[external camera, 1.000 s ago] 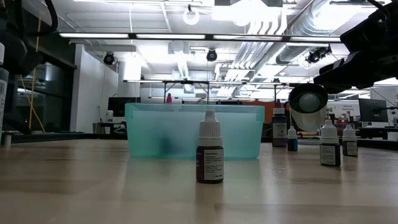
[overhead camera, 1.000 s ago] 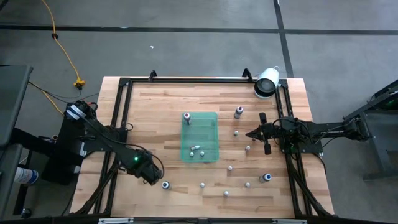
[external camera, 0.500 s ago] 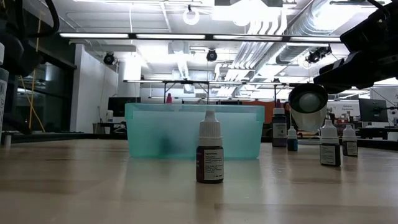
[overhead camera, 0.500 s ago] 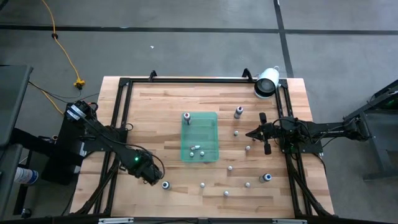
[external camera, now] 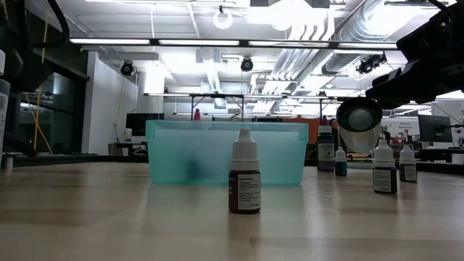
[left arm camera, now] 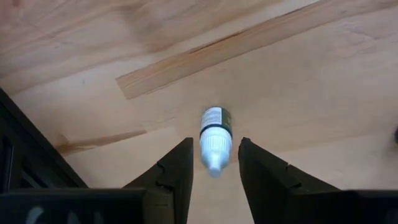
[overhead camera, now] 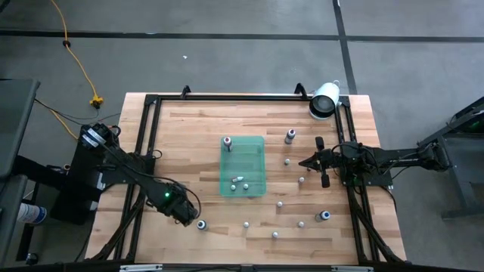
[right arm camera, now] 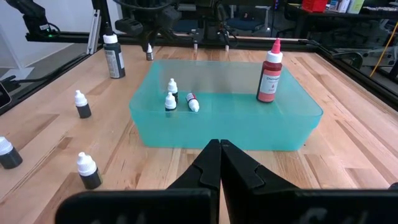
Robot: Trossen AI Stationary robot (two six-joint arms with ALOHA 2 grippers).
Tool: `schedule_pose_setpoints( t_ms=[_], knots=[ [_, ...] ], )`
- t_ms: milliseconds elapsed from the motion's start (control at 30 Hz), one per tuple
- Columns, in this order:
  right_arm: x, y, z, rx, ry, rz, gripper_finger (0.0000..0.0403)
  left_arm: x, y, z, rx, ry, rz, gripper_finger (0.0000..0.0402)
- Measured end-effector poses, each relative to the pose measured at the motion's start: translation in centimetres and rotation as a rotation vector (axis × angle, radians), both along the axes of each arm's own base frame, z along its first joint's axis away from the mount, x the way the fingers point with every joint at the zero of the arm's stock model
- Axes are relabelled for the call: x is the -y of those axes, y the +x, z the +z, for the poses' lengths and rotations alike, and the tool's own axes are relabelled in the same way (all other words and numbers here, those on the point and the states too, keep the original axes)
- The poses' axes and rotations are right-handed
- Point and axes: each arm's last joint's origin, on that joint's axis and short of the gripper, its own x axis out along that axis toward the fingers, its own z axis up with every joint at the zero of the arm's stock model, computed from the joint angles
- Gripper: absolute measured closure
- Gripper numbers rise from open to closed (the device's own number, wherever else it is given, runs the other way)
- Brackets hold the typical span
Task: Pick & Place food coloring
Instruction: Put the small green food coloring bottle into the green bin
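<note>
The food coloring is several tiny bottles scattered upright on the wooden table. One white-capped bottle stands near the table's front left. My left gripper points down over it, open, one finger on either side of its cap with a thin gap showing at each. My right gripper is shut and waits level to the right of the green tray. In the tray stand a red-topped bottle and a few small ones.
Loose bottles stand right of the tray and along the front; one stands in front of the tray. A white cylinder lies at the far right corner. A black frame edges the table.
</note>
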Motion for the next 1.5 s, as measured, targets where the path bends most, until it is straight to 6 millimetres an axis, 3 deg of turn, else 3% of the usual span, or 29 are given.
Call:
schedule_pose_setpoints(
  t_ms=[367, 700, 867, 1100, 1500],
  knots=[
    [0.0, 0.0, 0.0, 0.000, 0.000, 0.000, 0.0402, 0.2, 0.2, -0.4, 0.000, -0.013, -0.030, 0.0289],
    [0.0, 0.0, 0.0, 0.000, 0.000, 0.000, 0.0402, 0.3, 0.3, -0.3, 0.009, -0.027, -0.057, 0.0371],
    [0.0, 0.0, 0.0, 0.000, 0.000, 0.000, 0.0402, 0.2, 0.3, 0.2, 0.036, -0.034, -0.076, 0.0376],
    [0.0, 0.0, 0.0, 0.000, 0.000, 0.000, 0.0402, -1.3, 1.1, 2.7, 0.097, -0.017, -0.052, 0.0372],
    [0.0, 0.0, 0.0, 0.000, 0.000, 0.000, 0.0402, -5.9, 4.5, 9.7, 0.260, 0.100, -0.090, 0.0373]
  ],
)
